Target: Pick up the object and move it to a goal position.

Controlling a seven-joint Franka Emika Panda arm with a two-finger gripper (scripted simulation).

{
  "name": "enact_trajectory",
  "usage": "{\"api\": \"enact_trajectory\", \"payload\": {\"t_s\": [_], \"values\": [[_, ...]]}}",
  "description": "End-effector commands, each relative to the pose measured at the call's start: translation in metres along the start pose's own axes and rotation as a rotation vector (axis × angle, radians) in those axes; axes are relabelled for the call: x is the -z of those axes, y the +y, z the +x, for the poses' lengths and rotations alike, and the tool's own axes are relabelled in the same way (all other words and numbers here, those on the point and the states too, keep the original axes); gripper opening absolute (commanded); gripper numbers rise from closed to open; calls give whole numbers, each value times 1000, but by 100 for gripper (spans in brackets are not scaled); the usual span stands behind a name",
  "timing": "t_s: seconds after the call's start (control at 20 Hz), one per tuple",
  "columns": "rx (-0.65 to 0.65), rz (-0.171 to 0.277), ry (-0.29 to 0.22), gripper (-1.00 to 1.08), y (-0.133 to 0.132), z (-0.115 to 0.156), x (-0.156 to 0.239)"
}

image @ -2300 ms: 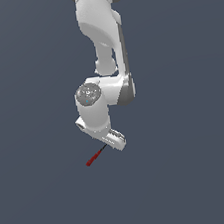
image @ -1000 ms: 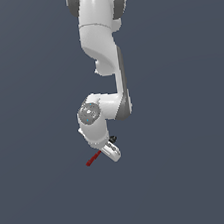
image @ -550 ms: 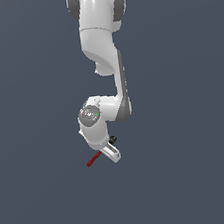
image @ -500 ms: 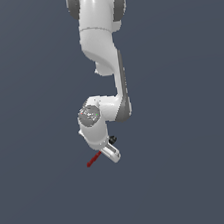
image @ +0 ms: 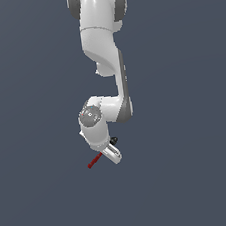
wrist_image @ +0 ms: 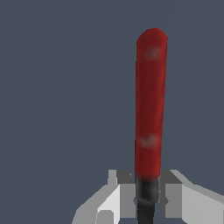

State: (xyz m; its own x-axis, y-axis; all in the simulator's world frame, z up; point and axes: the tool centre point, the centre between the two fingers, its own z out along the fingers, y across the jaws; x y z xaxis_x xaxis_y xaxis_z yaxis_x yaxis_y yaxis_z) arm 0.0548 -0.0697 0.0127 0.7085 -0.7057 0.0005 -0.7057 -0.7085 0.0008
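Item: small slim spoon (wrist_image: pixel 151 100) with a red cylindrical handle, a thin dark neck and a black rounded bowl. In the wrist view the red handle is seen projecting outward from between two pale grey fingers (wrist_image: pixel 114 202), with the dark neck set in the narrow gap between them. In the exterior view the red handle (image: pixel 94 161) is seen slanting down toward that view's left from the fingertips, and a small black rounded part (image: pixel 113 141), taken to be the bowl, is seen on the far side of the gripper.

Item: white and grey two-finger gripper (image: pixel 112 155) on a white jointed robot arm (image: pixel 104 50). The fingers are drawn in against both sides of the spoon's neck, just below the end of the red handle, so the spoon is clamped. The arm is seen descending from the upper edge of the exterior view, bent at a grey-capped joint (image: pixel 91 116), with the gripper pointed downward.

Item: plain dark slate-blue surface (image: pixel 194 175). It fills both views without visible edges or corners. Whether the spoon touches it cannot be told.
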Motion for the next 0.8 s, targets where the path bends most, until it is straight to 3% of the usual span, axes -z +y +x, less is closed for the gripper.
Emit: {"api": "enact_trajectory", "payload": {"t_s": [0.0,0.4,0.75], "values": [[0,1,1,-100,-1,-2,4],[0,1,0,-100,-4,-16,38],[0,2,0,-100,-10,-41,95]]}}
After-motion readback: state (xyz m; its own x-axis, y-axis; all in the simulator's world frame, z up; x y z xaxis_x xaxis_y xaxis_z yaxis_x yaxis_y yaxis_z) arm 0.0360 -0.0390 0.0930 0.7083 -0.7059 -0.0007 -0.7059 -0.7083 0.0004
